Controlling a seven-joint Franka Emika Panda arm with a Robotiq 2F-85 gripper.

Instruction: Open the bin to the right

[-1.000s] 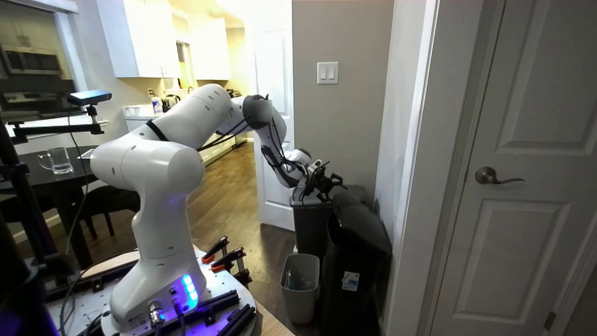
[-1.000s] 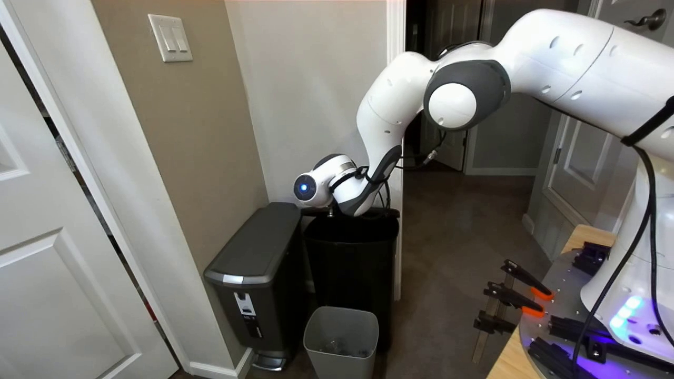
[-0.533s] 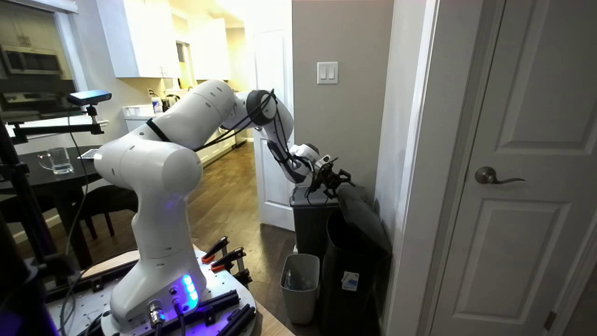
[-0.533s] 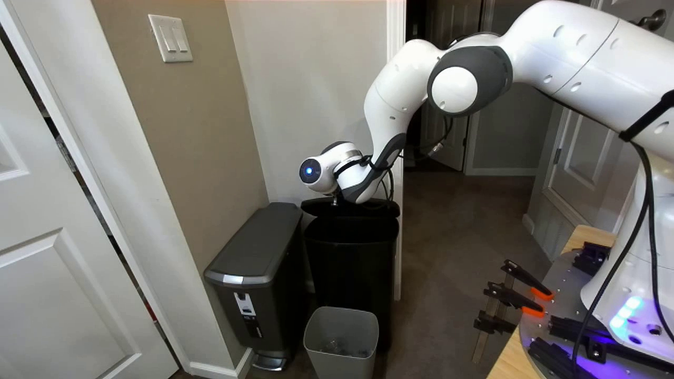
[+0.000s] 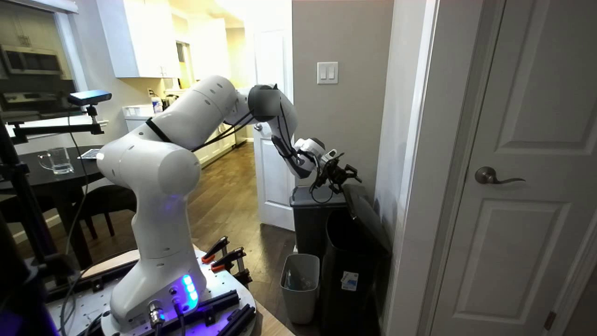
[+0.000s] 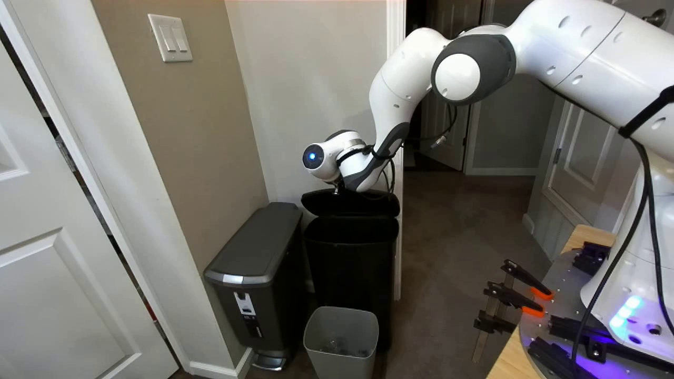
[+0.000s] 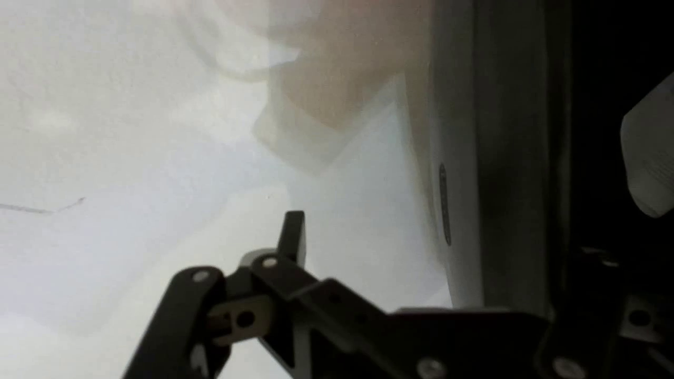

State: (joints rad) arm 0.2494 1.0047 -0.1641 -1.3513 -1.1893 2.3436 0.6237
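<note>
- Gripper (image 7: 447,239): jaws spread wide, nothing clamped. One of the fingers (image 7: 289,239) shows against the wall (image 7: 131,173); the other is dark on dark, tip hard to make out.
- Lid (image 5: 368,217): in the wrist view its edge appears to run through the gap between the fingers. Can't tell whether either one touches.
- Both exterior views: lid raised, tilted toward the wall, mouth showing. I'd call the opening mostly done, maybe a bit more swing left.
- Bin (image 6: 350,284): tall, black, close to the wall. In an exterior view it's right of the step bin (image 6: 258,247) and behind the grey wastebasket (image 6: 341,342).
- Handling, my guess: lid is light, stiff plastic, hinged on the wall side. Looks smooth, so a pinch could slide.
- Where to take it: finger under the middle of the raised edge, push up and back. No squeeze needed.
- Body likely light for its height; a sideways shove could scoot or tip it.
- Lid may drop if it doesn't rest back; check before backing off.
</note>
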